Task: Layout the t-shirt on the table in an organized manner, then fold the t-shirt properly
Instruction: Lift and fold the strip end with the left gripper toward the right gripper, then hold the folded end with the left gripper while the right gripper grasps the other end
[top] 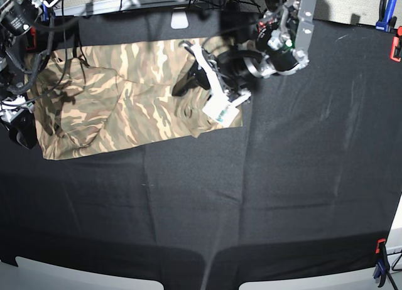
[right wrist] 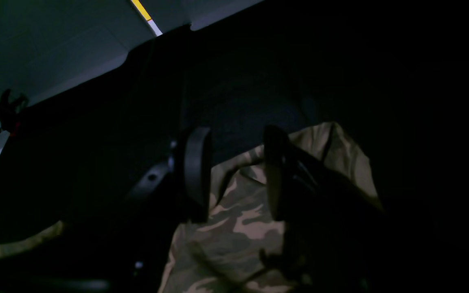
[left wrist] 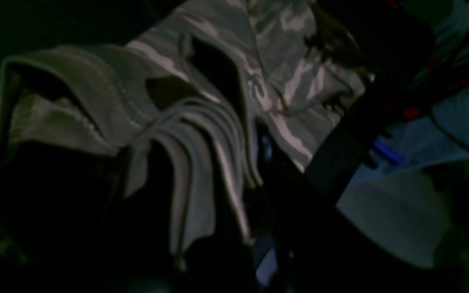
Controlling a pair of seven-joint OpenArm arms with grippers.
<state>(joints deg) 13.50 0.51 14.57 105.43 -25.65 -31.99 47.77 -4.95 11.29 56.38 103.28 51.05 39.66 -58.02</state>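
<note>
Over at the far left of the black-covered worktop [top: 282, 177] lies the camouflage t-shirt [top: 113, 108], spread out with its long axis running left to right along the back edge. Its near hem is roughly parallel to the front of the worktop, and the cloth is rumpled at the left end. A white patch [top: 221, 109] with a green mark shows at the shirt's right end; I cannot tell what it belongs to or read anything on it.

The left fingers [top: 200, 73] are closed and pinch a bunch of the shirt at that right end; the wrist view shows pleated folds of fabric gathered right in front of the camera. The right fingers [right wrist: 234, 175] stand partly apart above the shirt's left end with the fabric beneath them; I cannot tell that they hold anything.

Red and blue clamps [top: 384, 4] sit at the worktop's corners, and cables hang behind the far edge.
</note>
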